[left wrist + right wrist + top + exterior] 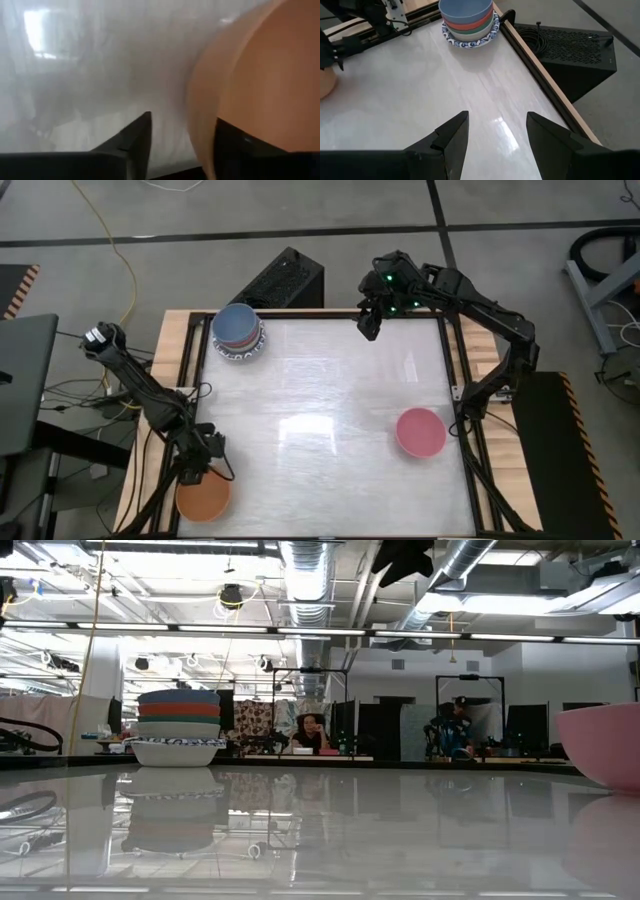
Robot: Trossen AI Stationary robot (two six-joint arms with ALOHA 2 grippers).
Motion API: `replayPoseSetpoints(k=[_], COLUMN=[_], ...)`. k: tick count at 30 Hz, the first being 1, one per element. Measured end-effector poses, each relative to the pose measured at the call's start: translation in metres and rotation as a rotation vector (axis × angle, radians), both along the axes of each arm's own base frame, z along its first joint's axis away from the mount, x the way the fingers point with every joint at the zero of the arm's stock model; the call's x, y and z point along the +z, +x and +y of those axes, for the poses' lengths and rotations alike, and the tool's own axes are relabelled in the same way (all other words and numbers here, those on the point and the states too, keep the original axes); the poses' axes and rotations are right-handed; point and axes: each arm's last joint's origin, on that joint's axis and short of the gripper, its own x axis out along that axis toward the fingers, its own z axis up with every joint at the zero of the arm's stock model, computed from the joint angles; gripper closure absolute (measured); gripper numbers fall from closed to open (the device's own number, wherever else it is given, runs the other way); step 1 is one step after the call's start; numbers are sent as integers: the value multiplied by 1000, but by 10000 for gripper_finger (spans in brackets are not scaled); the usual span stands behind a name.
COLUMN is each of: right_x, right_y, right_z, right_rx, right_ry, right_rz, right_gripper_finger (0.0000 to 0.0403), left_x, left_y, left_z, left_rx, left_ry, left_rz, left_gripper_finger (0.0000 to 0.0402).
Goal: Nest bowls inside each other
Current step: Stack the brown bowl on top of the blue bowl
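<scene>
An orange bowl [203, 498] [265, 75] sits upright on its base at the table's near left corner. My left gripper [195, 470] [182, 145] is low over the bowl's far rim, open. One finger is inside the bowl and the other outside its wall. A stack of bowls [238, 332] [178, 725] [468, 20] stands at the far left, a blue one on top and a blue-and-white patterned one at the bottom. A pink bowl [420, 430] [605, 740] rests alone at the near right. My right gripper [370, 325] [497, 140] hangs open, high above the far edge. My left gripper straddles the orange bowl's rim [202, 125], coming slanting down from the far side. One finger [240, 145] is on the inner side of the wall. The other finger [135, 142] stands apart from the outer wall. Whether the inner finger touches the bowl, I cannot tell.
A black box [285, 280] [570, 50] stands past the table's far edge, by the stack. Wooden rails [180, 380] frame the table top. Between the bowls lies bare white table top [320, 400]. People show in the room beyond, in the low view.
</scene>
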Motion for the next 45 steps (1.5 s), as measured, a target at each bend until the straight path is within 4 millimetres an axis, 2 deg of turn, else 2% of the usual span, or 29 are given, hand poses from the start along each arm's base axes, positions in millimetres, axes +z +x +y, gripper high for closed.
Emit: replayPoseSetpoints(k=[5, 7, 13, 18, 23, 27, 32, 38, 41, 45], right_x=[0, 0, 0, 0, 0, 0, 0, 2, 3, 3], right_y=[0, 0, 0, -1, -2, -2, -2, 0, 0, 0], right_z=[0, 0, -1, -3, -5, -5, -5, -5, -5, -5], right_rx=[-4, -4, -9, -30, -50, -51, -50, -50, -50, -46], right_ry=[4, 5, 5, 14, 5, 3, 0, -13, -16, -21], right_rz=[-1, -2, -2, -5, 0, -1, -4, -29, -34, -33], right_gripper_finger=[184, 184, 184, 184, 184, 184, 184, 184, 184, 184], left_x=[-6, -6, -6, -1, 20, 41, 64, 84, 94, 114], left_y=[-2, -2, 0, 3, 6, 6, 11, 23, 30, 37], left_z=[2, 2, 4, 10, 25, 39, 55, 78, 91, 108], left_rx=[17, 47, 263, 599, 960, 1171, 1325, 1503, 1594, 1702], left_ry=[2, 2, -3, -28, -54, -28, 64, 264, 324, 317], left_rz=[24, 30, 70, 62, -44, -209, -392, -557, -583, -574], left_gripper_finger=[363, 390, 400, 401, 401, 401, 401, 401, 401, 401])
